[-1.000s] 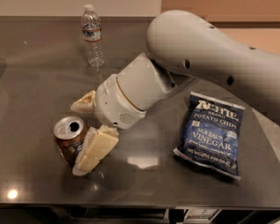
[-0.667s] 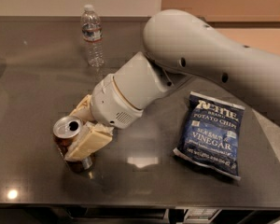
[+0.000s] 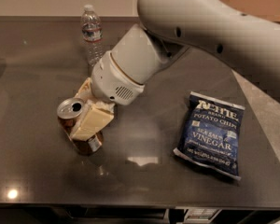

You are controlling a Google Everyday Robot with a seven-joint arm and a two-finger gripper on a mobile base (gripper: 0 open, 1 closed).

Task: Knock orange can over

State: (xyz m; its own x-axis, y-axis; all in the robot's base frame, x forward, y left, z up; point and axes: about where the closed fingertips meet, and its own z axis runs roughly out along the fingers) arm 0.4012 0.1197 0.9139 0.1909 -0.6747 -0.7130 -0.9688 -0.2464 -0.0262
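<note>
The orange can (image 3: 69, 112) is held just above the front left of the dark table (image 3: 32, 162), silver top with its opening showing. It looks slightly tilted, top toward the left. My gripper (image 3: 80, 114) reaches down from the big white arm (image 3: 130, 69) and sits around the can. The near cream finger (image 3: 91, 120) presses on the can's right front side. The far finger (image 3: 85, 88) is just behind the can. The can's lower body (image 3: 86, 146) shows below the near finger.
A clear plastic water bottle (image 3: 91, 34) stands upright at the back, behind the gripper. A blue bag of potato chips (image 3: 212, 133) lies flat on the right. The table's front edge runs along the bottom.
The near finger has closed in from the front against the can. The arm has shifted slightly, and the can now leans a little.
</note>
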